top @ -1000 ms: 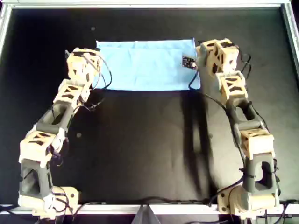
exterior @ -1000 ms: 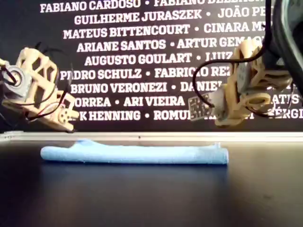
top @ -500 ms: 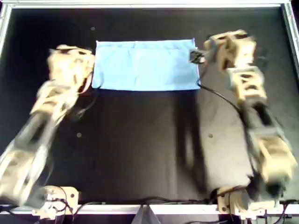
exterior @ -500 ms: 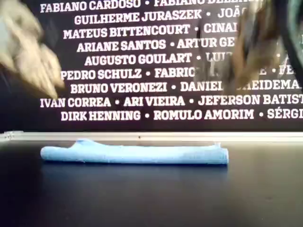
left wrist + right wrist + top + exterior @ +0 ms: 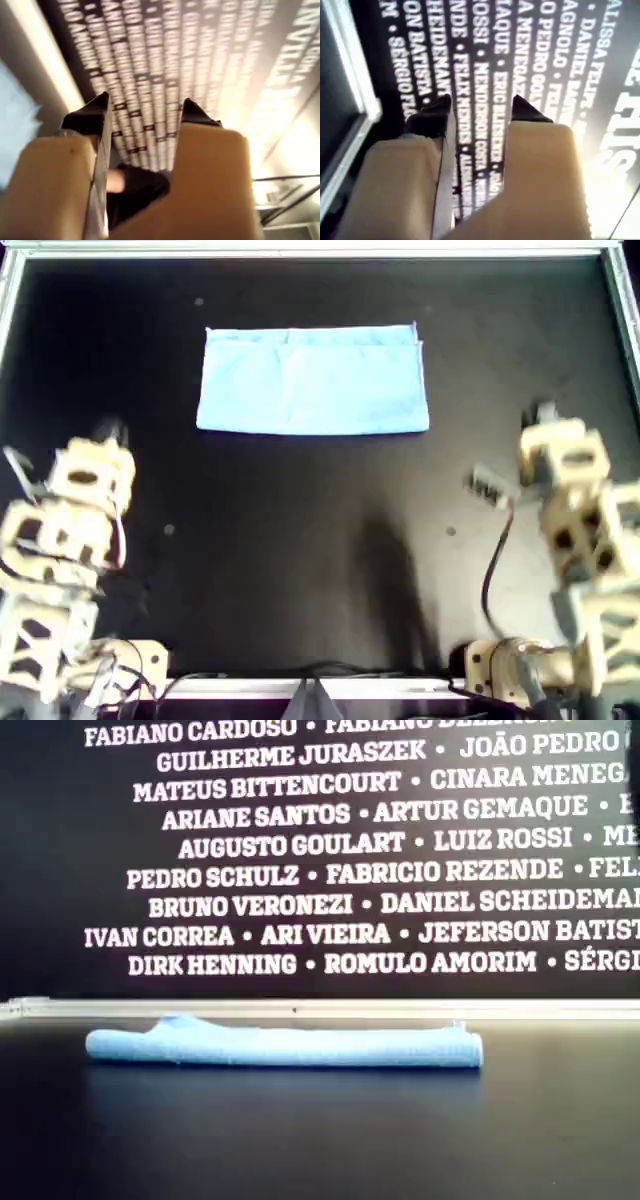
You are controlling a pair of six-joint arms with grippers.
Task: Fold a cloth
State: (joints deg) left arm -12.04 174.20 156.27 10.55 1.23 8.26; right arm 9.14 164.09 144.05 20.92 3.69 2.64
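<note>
The light sky-blue cloth (image 5: 312, 380) lies flat as a folded rectangle at the far middle of the black table; in the exterior view it (image 5: 285, 1047) is a low, layered strip. No gripper touches it. My first gripper (image 5: 147, 102) is open and empty, tilted up toward the lettered wall, with a blurred patch of the cloth (image 5: 12, 125) at the picture's edge. My second gripper (image 5: 481, 102) is open and empty, also facing the lettered wall. In the overhead view one arm (image 5: 85, 480) is drawn back at the left and another arm (image 5: 565, 465) at the right, both well short of the cloth.
A black table surface (image 5: 320, 540) with a metal rail (image 5: 320, 250) around it. A black wall with white printed names (image 5: 340, 870) stands behind the cloth. A small tag on a cable (image 5: 487, 486) hangs by the arm at the overhead view's right.
Both arms have pulled back from the cloth's two ends toward the near edge of the table and left the exterior view. The cloth has stayed in place.
</note>
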